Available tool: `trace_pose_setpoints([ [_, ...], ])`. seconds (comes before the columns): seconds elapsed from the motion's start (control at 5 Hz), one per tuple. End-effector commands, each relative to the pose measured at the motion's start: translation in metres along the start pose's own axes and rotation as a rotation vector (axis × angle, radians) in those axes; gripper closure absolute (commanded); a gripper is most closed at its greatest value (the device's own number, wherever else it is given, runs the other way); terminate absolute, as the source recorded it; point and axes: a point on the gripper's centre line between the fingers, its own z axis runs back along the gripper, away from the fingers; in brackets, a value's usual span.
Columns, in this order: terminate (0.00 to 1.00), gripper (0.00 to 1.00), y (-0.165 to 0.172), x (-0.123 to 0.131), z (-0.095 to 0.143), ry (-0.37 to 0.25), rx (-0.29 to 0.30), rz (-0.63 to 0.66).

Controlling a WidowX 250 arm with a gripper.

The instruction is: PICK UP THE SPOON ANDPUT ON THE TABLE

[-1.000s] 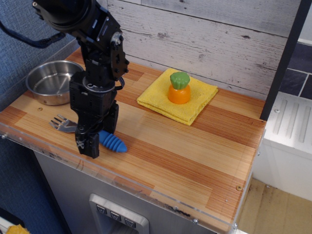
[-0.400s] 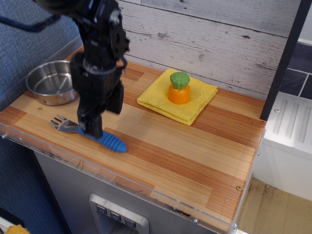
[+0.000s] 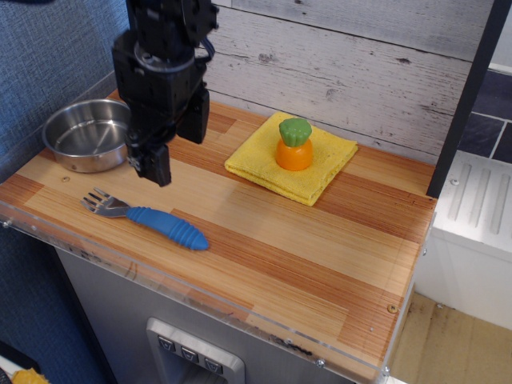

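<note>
The fork [image 3: 146, 218] lies flat on the bench [image 3: 304, 240]. The tool [image 3: 152, 164] hangs above it, empty; it is wide open.

The fork [image 3: 146, 218] lies flat near the front edge of the surface [image 3: 320, 256], nothing touching it. The claw [image 3: 156, 164] hangs above it, clear of it. The steel pan [image 3: 84, 134] stands behind-left; the yellow cloth [image 3: 292, 164] with the toy carrot [image 3: 294, 144] on it sits well apart. Bare planks stretch right.
</note>
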Motion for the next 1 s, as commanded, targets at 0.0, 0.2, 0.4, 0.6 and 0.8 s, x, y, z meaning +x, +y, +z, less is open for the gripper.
trace_pose_setpoints([
  [0.0,0.0,0.0,-0.0141,-0.0146,0.0541,0.003,-0.102,-0.115],
  [0.2,0.0,0.0,-0.0141,-0.0146,0.0541,0.003,-0.102,-0.115],
  [0.4,0.0,0.0,-0.0141,-0.0146,0.0541,0.003,-0.102,-0.115],
  [0.6,0.0,0.0,-0.0141,-0.0146,0.0541,0.003,-0.102,-0.115],
  [0.8,1.0,0.0,-0.0141,-0.0146,0.0541,0.003,-0.102,-0.115],
])
